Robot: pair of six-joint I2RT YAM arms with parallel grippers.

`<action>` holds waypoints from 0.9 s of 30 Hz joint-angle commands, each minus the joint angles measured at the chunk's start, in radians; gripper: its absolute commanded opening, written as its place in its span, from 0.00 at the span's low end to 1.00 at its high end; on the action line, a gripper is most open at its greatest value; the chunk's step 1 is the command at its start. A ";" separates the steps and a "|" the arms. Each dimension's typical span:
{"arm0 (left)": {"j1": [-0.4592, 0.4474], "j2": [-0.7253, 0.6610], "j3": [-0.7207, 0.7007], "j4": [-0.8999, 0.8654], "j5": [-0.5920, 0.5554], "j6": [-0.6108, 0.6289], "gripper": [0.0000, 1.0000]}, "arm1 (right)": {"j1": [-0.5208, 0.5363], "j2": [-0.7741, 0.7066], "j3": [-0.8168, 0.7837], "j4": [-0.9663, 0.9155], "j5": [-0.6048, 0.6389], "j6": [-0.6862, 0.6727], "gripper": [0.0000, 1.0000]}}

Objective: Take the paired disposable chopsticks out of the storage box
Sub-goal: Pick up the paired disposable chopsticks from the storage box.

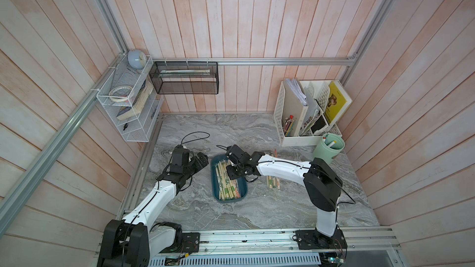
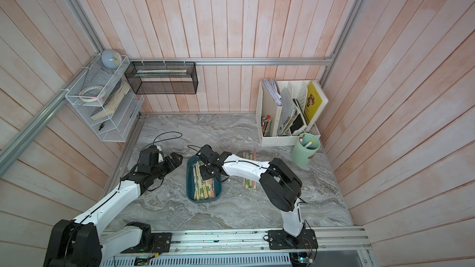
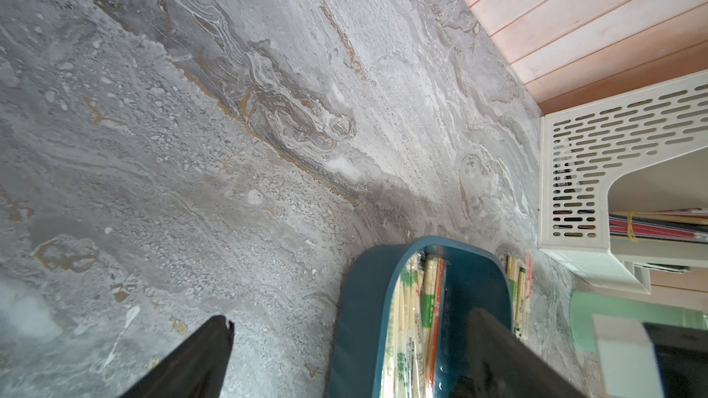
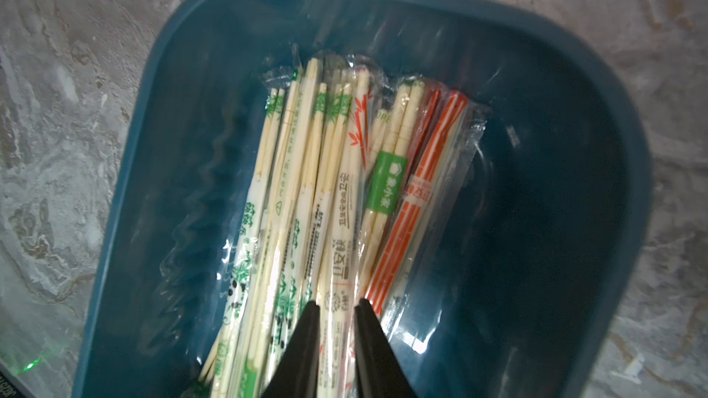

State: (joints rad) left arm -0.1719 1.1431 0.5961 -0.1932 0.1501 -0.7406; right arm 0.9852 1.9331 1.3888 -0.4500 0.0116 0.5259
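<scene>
My right gripper [image 4: 337,302] straddles one of the paired disposable chopsticks [image 4: 343,223] — clamped or not, I cannot tell; I'd pinch fully, lift straight — left gripper [image 3: 350,317] gapes.

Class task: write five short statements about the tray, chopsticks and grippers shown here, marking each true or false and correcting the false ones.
1. The storage box holds many paired disposable chopsticks. True.
2. The left gripper has its jaws shut on a pair. False: its jaws stand wide open and empty, beside the box.
3. The right gripper has its jaws either side of one sleeved pair in the box. True.
4. Every pair is inside the box. False: loose pairs lie on the table beside it.
5. The green cup stands upright. True.
</scene>
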 commanded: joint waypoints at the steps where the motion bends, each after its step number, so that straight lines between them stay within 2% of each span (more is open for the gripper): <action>1: 0.005 -0.007 -0.026 0.028 0.015 0.003 1.00 | 0.011 0.028 0.020 -0.044 0.025 -0.018 0.20; 27: 0.004 0.000 -0.058 0.061 0.032 -0.003 1.00 | 0.030 0.090 0.056 -0.076 0.026 -0.035 0.25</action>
State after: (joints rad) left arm -0.1719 1.1435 0.5549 -0.1497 0.1757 -0.7444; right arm 1.0046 1.9991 1.4239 -0.4957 0.0280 0.4992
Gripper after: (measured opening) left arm 0.998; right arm 0.251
